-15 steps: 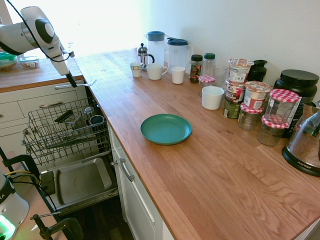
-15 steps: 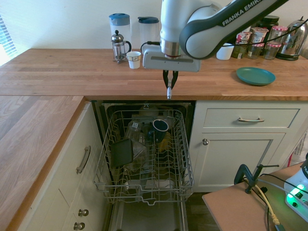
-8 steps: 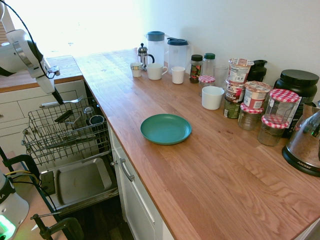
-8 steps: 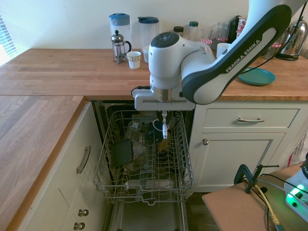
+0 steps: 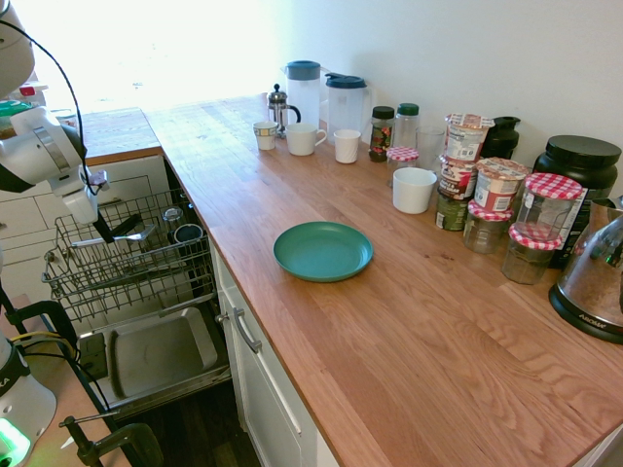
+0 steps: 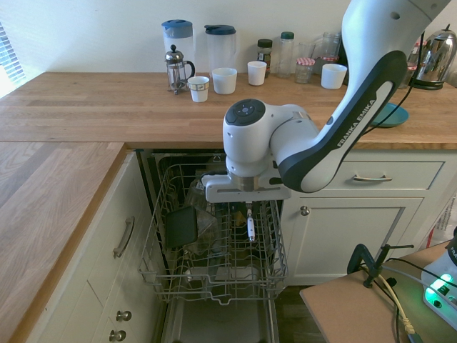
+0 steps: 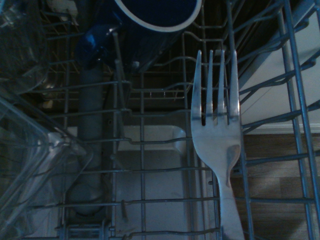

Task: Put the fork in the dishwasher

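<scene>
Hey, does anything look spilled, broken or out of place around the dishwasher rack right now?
Nothing stands out. The gripper holds the fork roughly level over the pulled-out wire rack of the dishwasher. A blue mug lies in the rack. The teal plate sits flat on the counter, with no spill visible.

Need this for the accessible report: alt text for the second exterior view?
The white arm's end effector holds the fork roughly level over the dishwasher wire rack, pulled out below a wooden counter with jugs and cups.
</scene>
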You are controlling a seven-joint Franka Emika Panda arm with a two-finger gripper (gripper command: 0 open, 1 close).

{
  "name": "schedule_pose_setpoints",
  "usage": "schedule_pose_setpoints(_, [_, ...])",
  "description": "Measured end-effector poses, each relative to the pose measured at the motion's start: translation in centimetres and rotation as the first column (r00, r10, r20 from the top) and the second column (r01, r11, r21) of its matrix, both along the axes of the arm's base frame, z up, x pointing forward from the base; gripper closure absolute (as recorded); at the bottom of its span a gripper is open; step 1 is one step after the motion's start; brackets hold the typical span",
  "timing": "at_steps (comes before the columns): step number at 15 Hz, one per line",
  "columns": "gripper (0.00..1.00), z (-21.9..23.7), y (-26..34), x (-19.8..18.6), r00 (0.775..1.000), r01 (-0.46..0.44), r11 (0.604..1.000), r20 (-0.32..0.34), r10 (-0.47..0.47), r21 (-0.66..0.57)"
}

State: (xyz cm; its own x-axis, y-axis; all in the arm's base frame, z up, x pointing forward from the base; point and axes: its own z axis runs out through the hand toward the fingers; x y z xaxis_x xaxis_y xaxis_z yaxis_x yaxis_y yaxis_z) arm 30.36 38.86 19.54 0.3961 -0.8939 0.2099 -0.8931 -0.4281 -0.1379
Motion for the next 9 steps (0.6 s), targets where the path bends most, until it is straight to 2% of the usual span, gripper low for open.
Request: schedule_pose_setpoints(9, [1.0, -7.5, 0.1, 2.9, 0.999, 0.013, 1.0, -0.053, -0.013, 0.003])
